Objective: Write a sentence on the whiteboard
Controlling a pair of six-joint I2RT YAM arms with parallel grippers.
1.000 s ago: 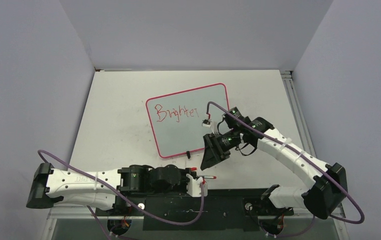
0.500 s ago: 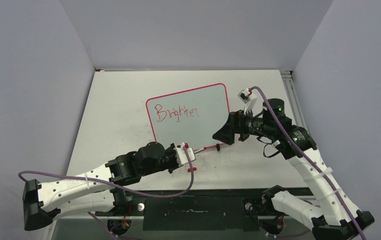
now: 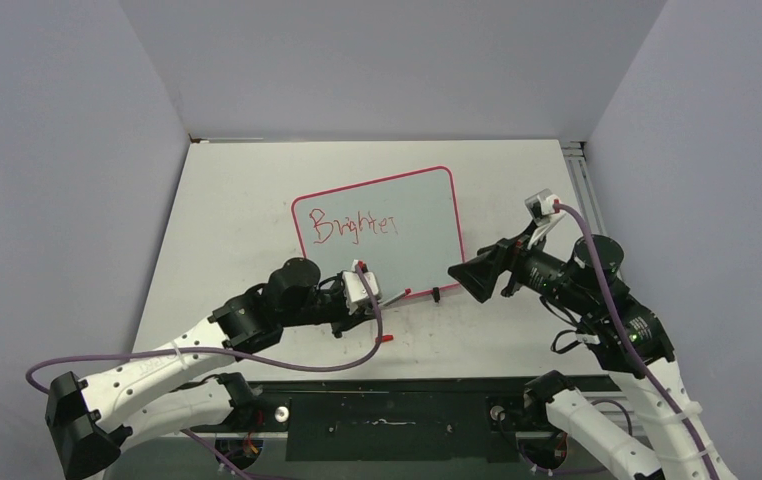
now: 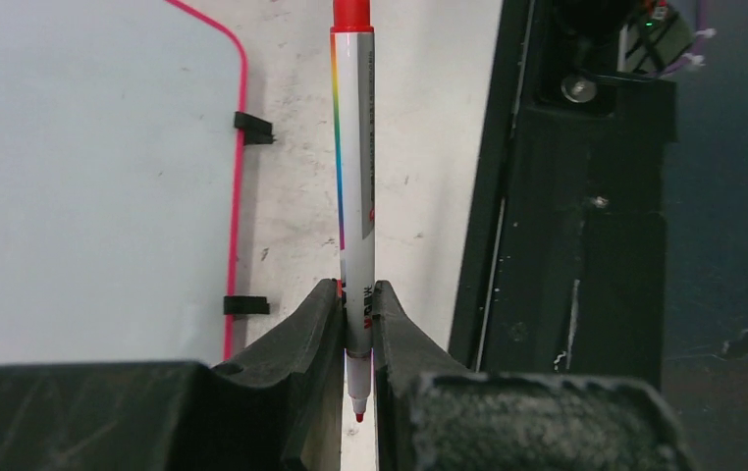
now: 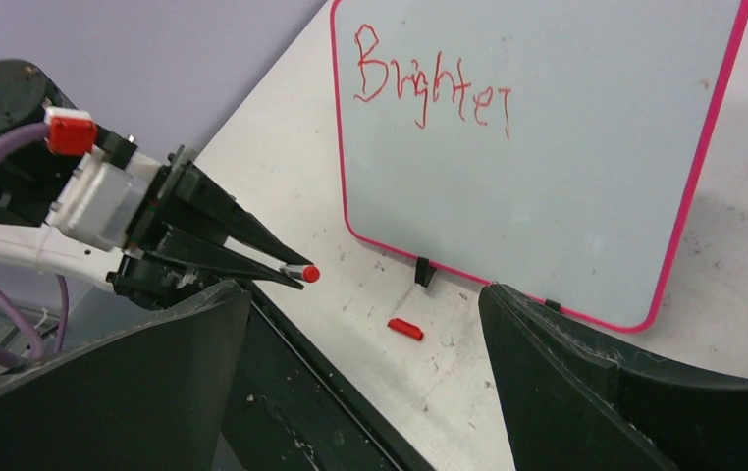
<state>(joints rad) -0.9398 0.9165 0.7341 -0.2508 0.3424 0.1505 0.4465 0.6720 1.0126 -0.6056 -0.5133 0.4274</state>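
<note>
The whiteboard (image 3: 382, 240) stands upright mid-table, pink-framed, with the sentence (image 3: 354, 226) in red reading only "Brighter". My left gripper (image 3: 381, 298) hovers at the board's near edge, shut on a red marker (image 3: 398, 294). In the left wrist view the marker (image 4: 354, 167) runs straight out between the fingers (image 4: 316, 324), its uncapped tip pointing away from the camera, and the whiteboard (image 4: 76, 177) is to the left. My right gripper (image 3: 457, 272) stands open and empty beside the board's near right corner. The right wrist view has the whiteboard (image 5: 566, 196), the lettering (image 5: 429, 83) and the marker's red end (image 5: 309, 273).
The marker's red cap (image 3: 385, 339) lies loose on the table just near of the board, and it shows as the cap (image 5: 405, 329) in the right wrist view. A black mounting plate (image 3: 387, 400) spans the near edge. A metal rail (image 3: 582, 190) runs along the right side. Grey walls enclose the table.
The left arm swung up from the near edge to the board's near edge, carrying the marker. The right gripper opened wide and drew back to the right of the board.
</note>
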